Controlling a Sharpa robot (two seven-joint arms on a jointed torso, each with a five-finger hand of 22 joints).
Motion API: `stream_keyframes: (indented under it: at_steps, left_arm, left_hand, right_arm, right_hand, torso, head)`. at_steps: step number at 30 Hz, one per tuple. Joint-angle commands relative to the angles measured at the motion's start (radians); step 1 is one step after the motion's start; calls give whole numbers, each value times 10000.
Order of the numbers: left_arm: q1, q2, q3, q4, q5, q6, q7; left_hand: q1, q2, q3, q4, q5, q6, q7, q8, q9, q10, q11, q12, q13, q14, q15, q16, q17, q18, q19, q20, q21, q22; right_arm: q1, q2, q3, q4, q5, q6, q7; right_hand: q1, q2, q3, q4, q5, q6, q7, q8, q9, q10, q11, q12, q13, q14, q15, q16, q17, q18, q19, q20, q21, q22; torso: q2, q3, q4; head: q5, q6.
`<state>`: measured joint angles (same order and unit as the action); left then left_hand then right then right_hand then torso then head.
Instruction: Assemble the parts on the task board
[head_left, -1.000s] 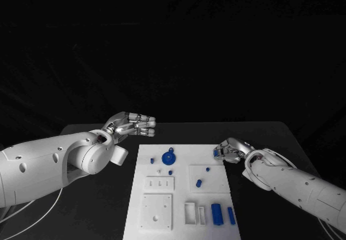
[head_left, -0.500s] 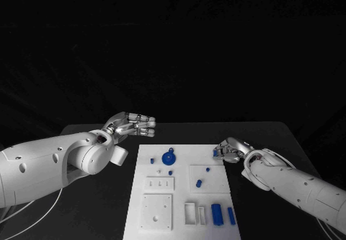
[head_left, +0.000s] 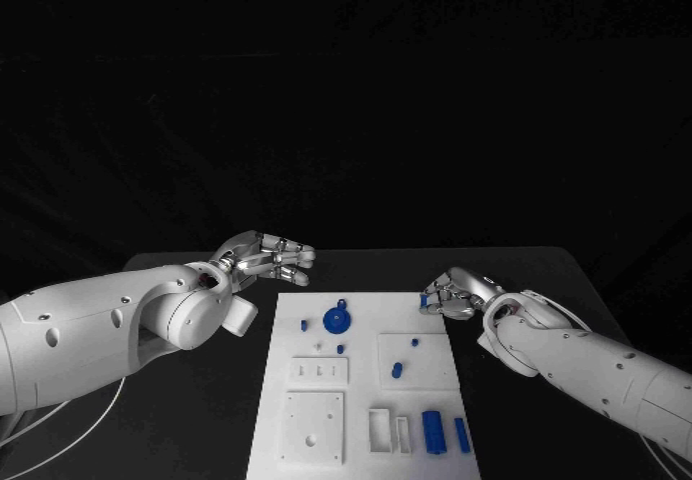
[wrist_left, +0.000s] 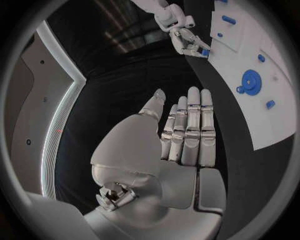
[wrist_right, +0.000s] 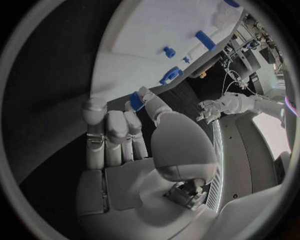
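Right robot hand (head_left: 453, 297) pinches a small blue part (wrist_right: 137, 101) between thumb and fingertip, held just off the right far corner of the task board (head_left: 361, 400); it looks light, rigid and slick, so I'd keep the pinch on its flat sides and avoid twisting. Left robot hand (head_left: 268, 256) hovers above the surface near the board's far left corner, fingers apart, holding nothing. Remaining parts, including the blue disc (head_left: 338, 319), sit on the board between the two hands and nearer the robot.

Task board (head_left: 361, 400) mid-table (head_left: 188, 262) — parts (head_left: 336, 319) on it.
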<state>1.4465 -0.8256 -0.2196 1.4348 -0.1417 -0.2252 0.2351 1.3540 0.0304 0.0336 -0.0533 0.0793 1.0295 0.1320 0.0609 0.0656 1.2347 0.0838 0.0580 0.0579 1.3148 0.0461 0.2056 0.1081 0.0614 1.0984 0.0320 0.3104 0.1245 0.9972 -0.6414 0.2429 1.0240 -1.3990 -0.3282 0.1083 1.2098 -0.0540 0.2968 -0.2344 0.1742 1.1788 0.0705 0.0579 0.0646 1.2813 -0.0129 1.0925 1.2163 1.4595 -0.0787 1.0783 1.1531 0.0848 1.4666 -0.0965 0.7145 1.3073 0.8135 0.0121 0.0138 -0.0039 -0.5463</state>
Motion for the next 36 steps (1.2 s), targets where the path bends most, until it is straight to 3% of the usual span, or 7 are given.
stream_keyframes:
  at_steps: [1, 3, 10, 19, 23, 26, 36]
  left_arm:
    - [22, 109, 18, -77, -865, 268, -1396]
    - [37, 200, 22, -166, -1102, 355, -1826]
    - [154, 713, 24, -562, -2185, 999, -3506]
    - [249, 1510, -27, -1041, -3182, 1463, -4865]
    - [256, 1771, -82, -1166, -3321, 1467, -5175]
    - [259, 1930, -108, -1260, -3392, 1467, -5333]
    - [260, 2229, -136, -1401, -3614, 1569, -5643]
  left_hand:
    - [-168, -38, -39, 164, -58, 105, -111, 15, -9, 558, -166, 7, 14, 560, -343, 985, 529, -172, 483, -341, 635, 368]
    - [-131, -51, -28, 208, -52, 331, -195, 21, -1, 915, -346, 5, 19, 592, -478, 1680, 964, -258, 522, -515, 1046, 644]
    - [-412, -150, -263, 665, -132, 829, -409, 27, 41, 1751, -608, 24, 54, 45, -710, 3695, 2263, -362, 27, -779, 2505, 1736]
    - [-1163, -502, -658, 1366, -261, 420, -288, 21, 45, 1848, -524, 63, 111, -163, -655, 4024, 2338, -326, -354, -724, 2971, 2163]
    - [-1592, -1058, -279, 1878, -292, -36, -180, 17, -3, 1814, -463, 69, 125, -172, -623, 4026, 2304, -303, -394, -695, 2996, 2207]
    - [-1634, -1315, 74, 2173, -294, -164, -153, 27, -13, 1789, -447, 67, 119, -188, -613, 4022, 2281, -297, -419, -682, 2999, 2231]
    - [-1662, -1199, 59, 2179, -291, 132, -212, 30, 5, 1746, -453, 64, 118, -197, -609, 3999, 2236, -299, -435, -678, 2976, 2252]
  right_arm:
    - [133, -75, 12, 421, -519, 464, -1045]
    - [214, -109, 12, 681, -617, 580, -1336]
    - [455, -57, 13, 1701, -971, 922, -2180]
    - [517, 446, 9, 2420, -1202, 1070, -2670]
    - [522, 673, -6, 2548, -1296, 1085, -2761]
    - [524, 839, -26, 2607, -1381, 1109, -2808]
    - [575, 1198, -120, 2702, -1544, 1203, -2840]
  right_hand:
    - [1, 74, -60, -4, 5, -43, 25, 42, 3, 31, -42, 11, 0, -4, -42, 32, 0, 74, 325, -46, 20, 815]
    - [-14, 69, -67, 6, 0, -31, 21, 44, 4, 38, -42, 17, 5, -4, -42, 29, -1, 75, 328, -46, 27, 817]
    - [-45, 59, -68, 68, -72, -32, 15, 43, 2, 35, -44, -7, -5, -1, -44, 9, -9, 79, 332, -44, 5, 811]
    - [-48, 50, -4, 186, 31, -9, 4, 43, 3, 41, -53, -20, 2, 4, -48, -22, -19, 67, 347, -50, -31, 806]
    - [-61, 66, -1, 209, -21, -12, 2, 40, 2, 42, -54, -21, 2, 10, -50, -12, -10, 65, 351, -52, -24, 808]
    - [-79, 57, -6, 250, -19, -21, 5, 42, 3, 41, -54, -22, 7, 6, -51, -34, -24, 64, 353, -54, -45, 805]
    - [-80, 39, -28, 323, 0, -38, 4, 41, 3, 37, -56, -33, 8, 9, -51, -58, -36, 57, 358, -57, -71, 803]
  torso:
    - [-128, -15, -72]
    - [-194, -25, -88]
    - [-431, -66, -116]
    - [-579, -67, -65]
    - [-611, -60, -79]
    - [-628, -59, -92]
    - [-606, -59, -83]
  head:
    - [31, 5]
    - [70, -13]
    - [230, -91]
    - [408, -180]
    - [459, -212]
    - [432, -206]
    - [436, -188]
